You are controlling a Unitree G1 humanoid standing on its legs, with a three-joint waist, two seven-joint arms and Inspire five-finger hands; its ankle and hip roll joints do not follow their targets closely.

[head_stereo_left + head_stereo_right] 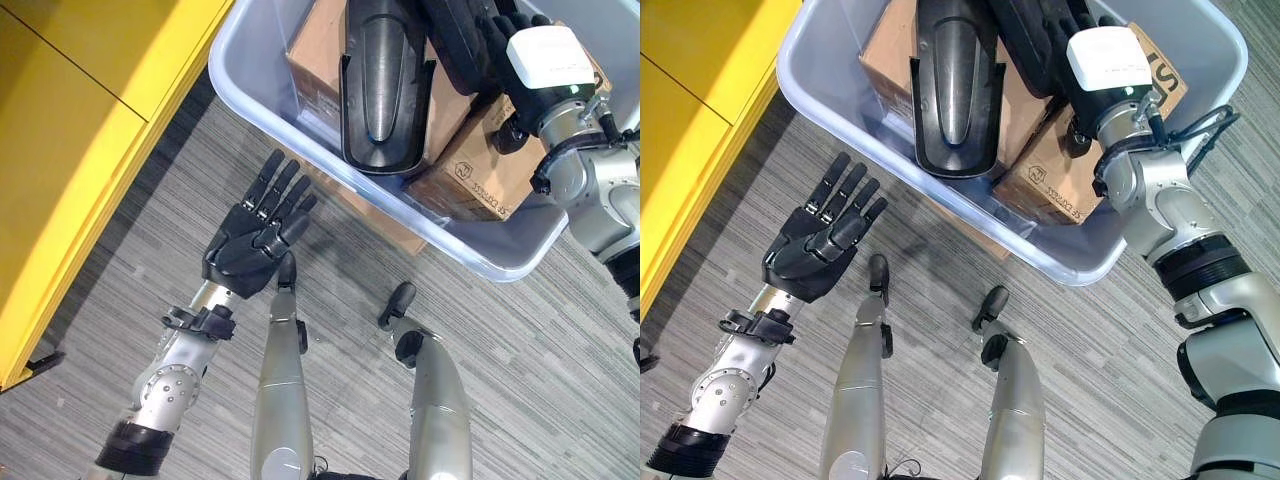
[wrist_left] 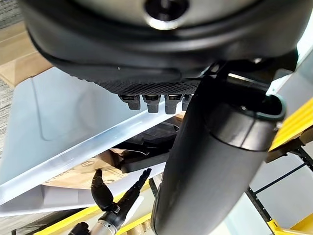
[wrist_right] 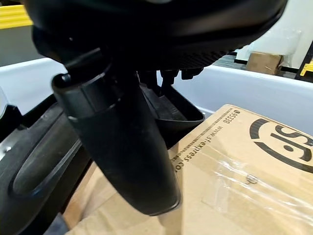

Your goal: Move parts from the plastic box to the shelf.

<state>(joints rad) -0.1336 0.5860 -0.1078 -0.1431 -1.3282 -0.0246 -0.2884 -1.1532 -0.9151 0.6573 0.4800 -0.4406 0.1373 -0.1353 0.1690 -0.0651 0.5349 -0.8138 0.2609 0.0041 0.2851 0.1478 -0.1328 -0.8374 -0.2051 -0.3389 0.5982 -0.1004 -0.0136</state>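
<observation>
Reaching right robot hand [image 1: 1102, 62] over black part [image 1: 956, 85] in plastic box [image 1: 830, 105], left robot hand [image 1: 820, 238] outside

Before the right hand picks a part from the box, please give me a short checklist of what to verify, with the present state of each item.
1. Right hand is inside the plastic box: ok, it is over the cardboard boxes, beside the black parts.
2. Right hand has a part in its grasp: not yet, its fingers are spread open among the dark parts.
3. A part is free to pick: ok, the long black curved part lies on top of the cardboard boxes, uncovered.
4. Left hand is out of the way: ok, it is open, palm up, over the carpet outside the box.
5. Shelf is reachable: cannot tell, a yellow surface lies on the left, but its nature is unclear.
</observation>
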